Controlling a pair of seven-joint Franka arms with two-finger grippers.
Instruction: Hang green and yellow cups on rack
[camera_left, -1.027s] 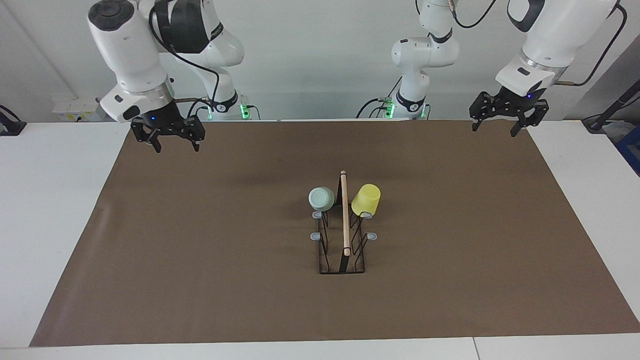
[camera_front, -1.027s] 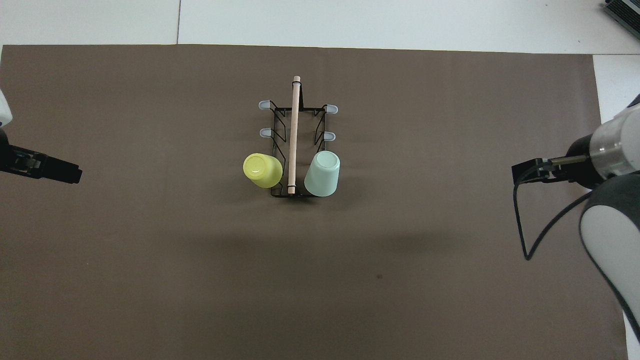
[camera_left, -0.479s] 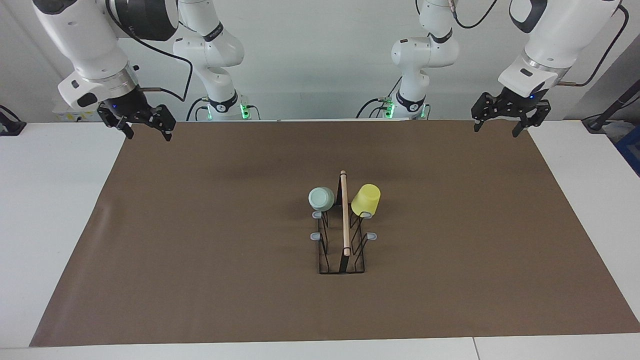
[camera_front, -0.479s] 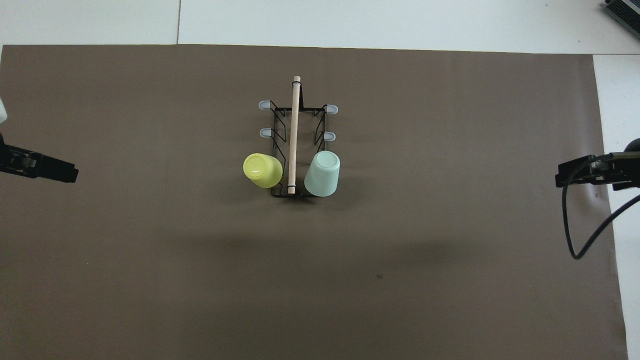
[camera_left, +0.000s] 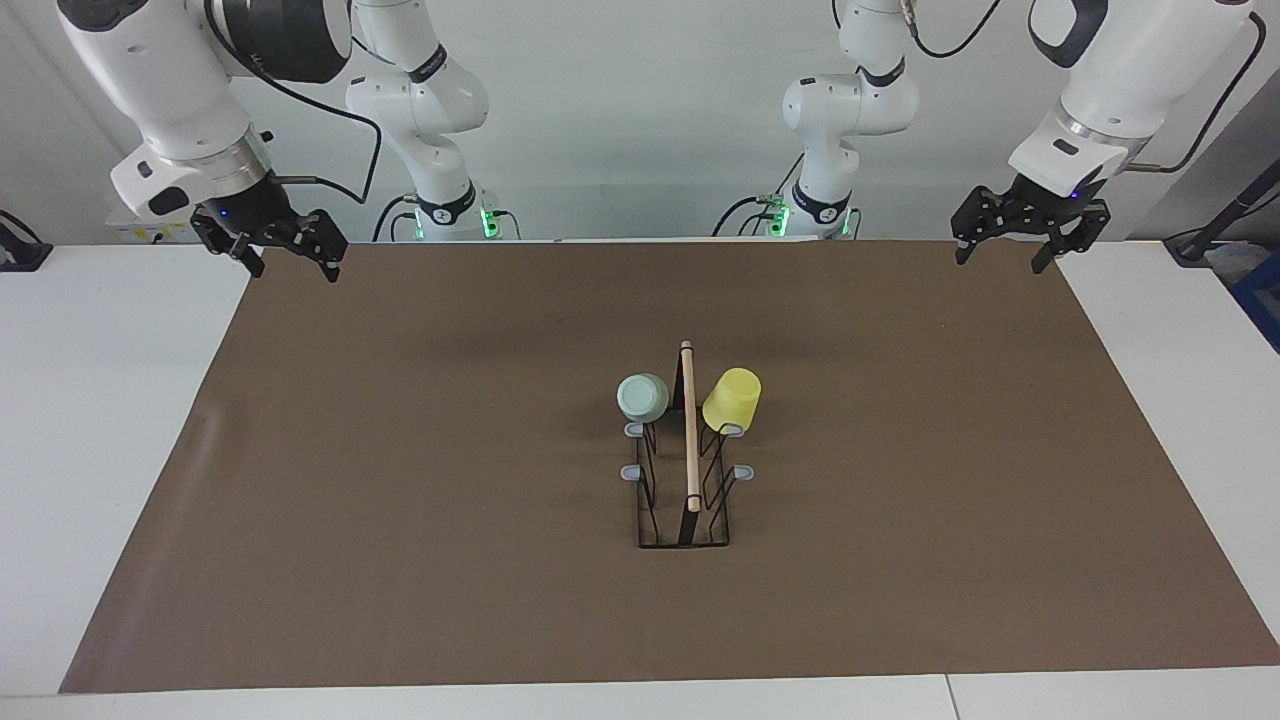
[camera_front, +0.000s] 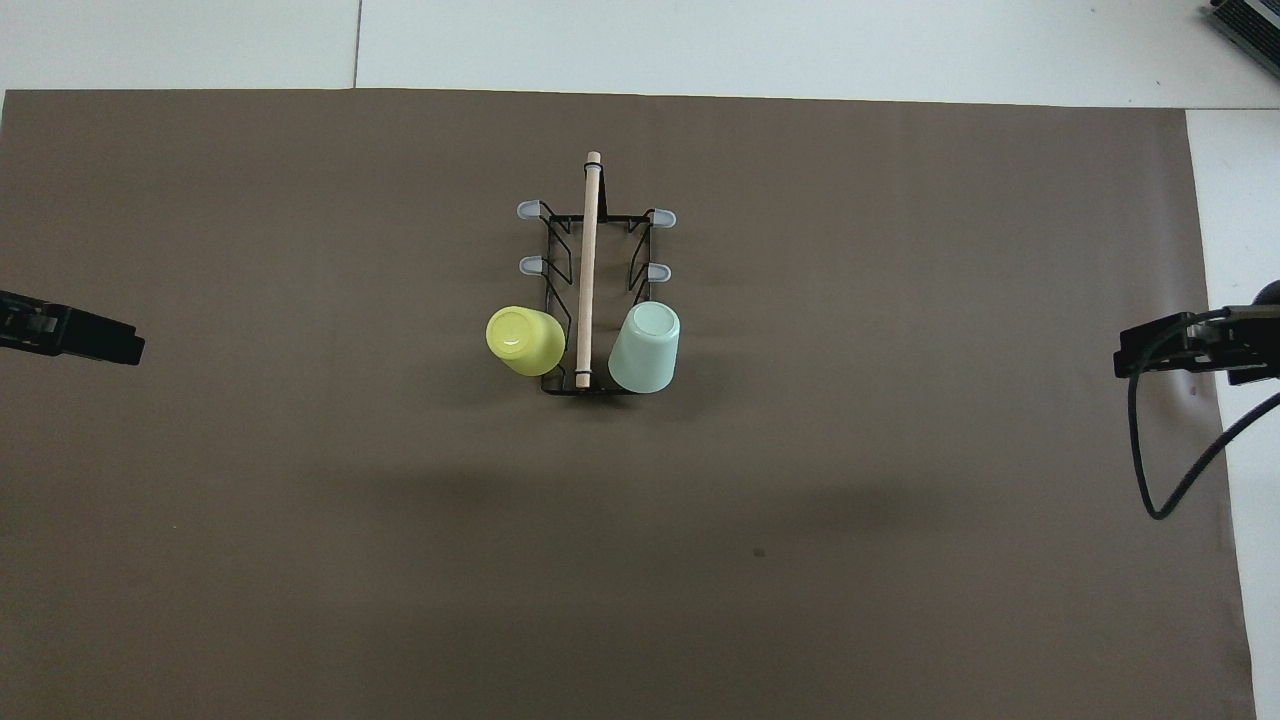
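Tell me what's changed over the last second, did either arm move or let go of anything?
The right gripper swung away from the mat's middle toward its own end of the table, now over the mat's edge, open and empty. The left gripper barely shifted, open over the mat's edge at its own end. Nothing was grasped or released. The green cup and yellow cup stayed hung on the rack.

Matt brown mat (camera_left: 400, 450), wooden rod (camera_left: 689, 430), wire rack (camera_left: 650, 520)

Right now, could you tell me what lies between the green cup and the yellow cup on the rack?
Only the rack's wooden rod runs between the green cup and the yellow cup; the overhead view shows it best.
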